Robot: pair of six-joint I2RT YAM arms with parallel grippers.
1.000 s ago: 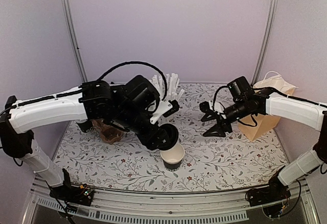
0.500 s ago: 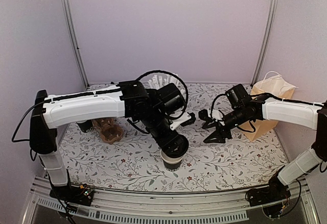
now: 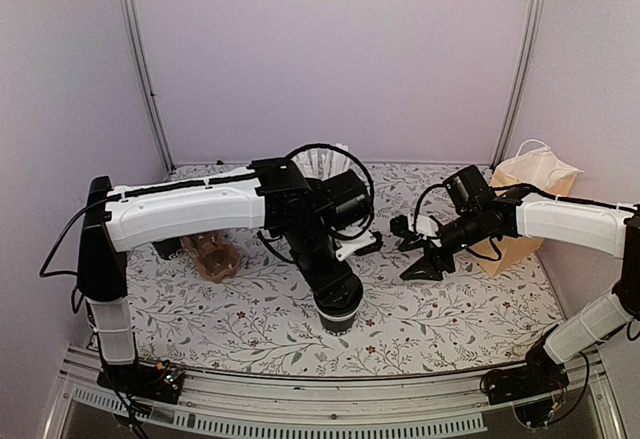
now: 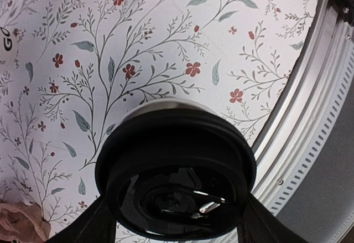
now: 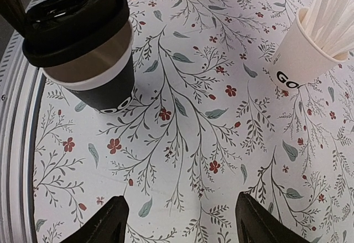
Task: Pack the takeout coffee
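The black paper cup stands near the table's front middle; the right wrist view shows its black wall and white rim. My left gripper is shut on the round black lid, one finger on each side. It holds the lid on top of the cup, tilted, with the rim showing under its raised edge. A sliver of the rim peeks past the lid in the left wrist view. My right gripper is open and empty, low over the table right of the cup.
A white cup of paper-wrapped straws stands at the back, partly behind the left arm. The brown pulp carrier sits at the left. A tan paper bag stands at the right. The metal front rail runs close to the cup.
My left arm swung the lid from beside the open cup to over it and lowered it onto the rim, covering the white inside. The right gripper barely moved.
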